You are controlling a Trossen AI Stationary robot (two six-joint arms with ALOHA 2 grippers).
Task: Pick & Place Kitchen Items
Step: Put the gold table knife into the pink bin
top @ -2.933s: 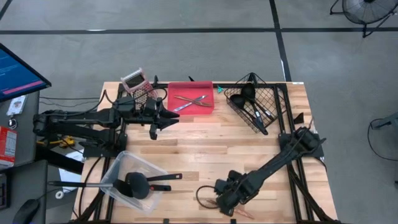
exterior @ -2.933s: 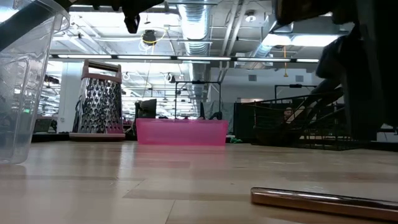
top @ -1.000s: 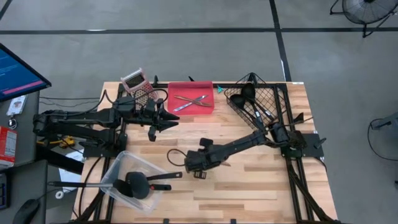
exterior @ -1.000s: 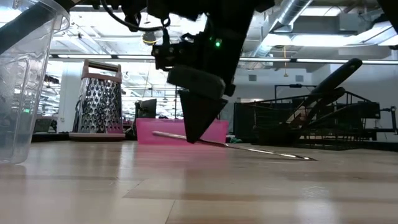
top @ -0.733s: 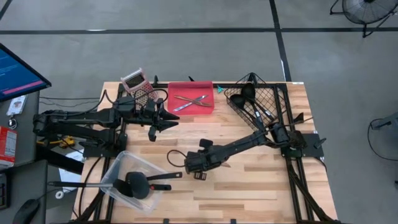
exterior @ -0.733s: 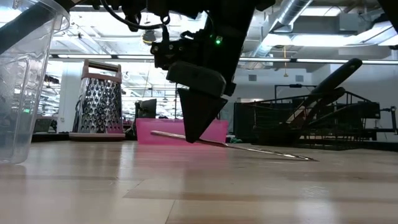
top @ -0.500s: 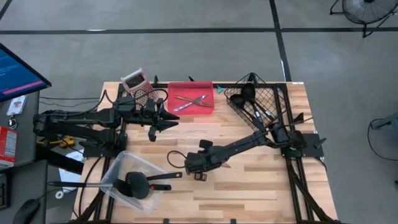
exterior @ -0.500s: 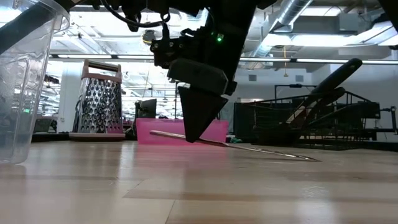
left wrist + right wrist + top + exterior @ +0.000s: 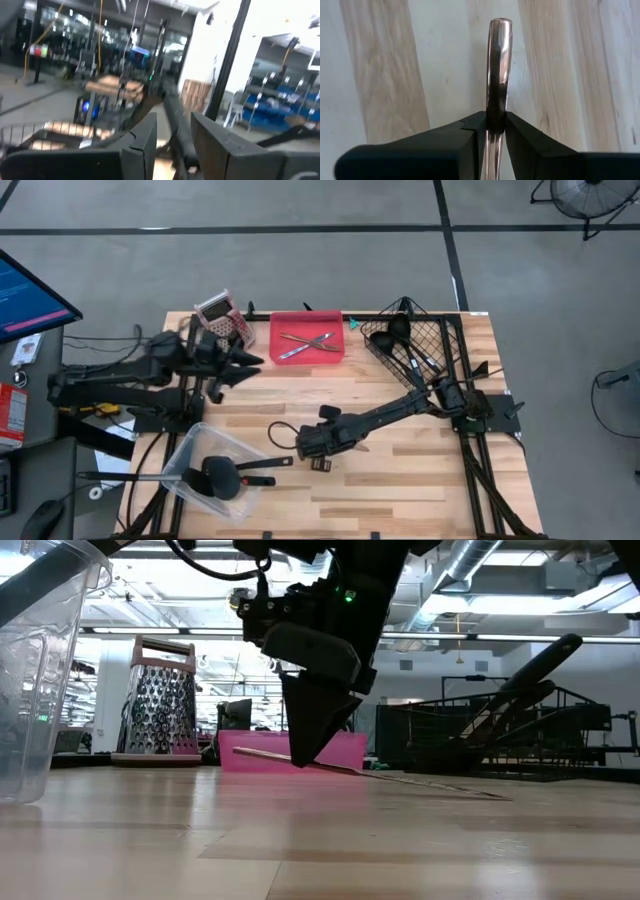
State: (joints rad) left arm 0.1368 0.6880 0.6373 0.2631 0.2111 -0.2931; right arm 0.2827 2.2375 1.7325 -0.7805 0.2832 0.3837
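Observation:
A thin copper-coloured utensil (image 9: 400, 780) slants over the middle of the table with my right gripper (image 9: 303, 762) shut on it. In the high view that gripper (image 9: 303, 445) sits near the table's centre, pointing steeply down. My left gripper (image 9: 245, 362) hovers over the table's far left, by the grater, open with nothing between its fingers (image 9: 142, 147). Black utensils (image 9: 235, 475) lie in a clear container (image 9: 190, 450). More stand in a wire basket (image 9: 425, 330), and one silver and one copper-coloured piece lie in a red tray (image 9: 285, 355). My right gripper pinches the copper utensil's handle (image 9: 496, 102) between its two fingers, a short way back from the rounded end (image 9: 500, 25). The fingers come from above, slanting down, and lie across the handle. The held end is raised and the other end (image 9: 495, 795) rests on the table.
A metal grater with a pink top (image 9: 220, 315) stands at the far left corner beside the left arm. The clear container fills the near left, the basket the far right. Bare wood lies along the near edge and right of centre.
My left gripper has drawn back toward the table's left edge and risen, tipping upward; its fingers stay apart. My right gripper has moved and closed on the copper utensil.

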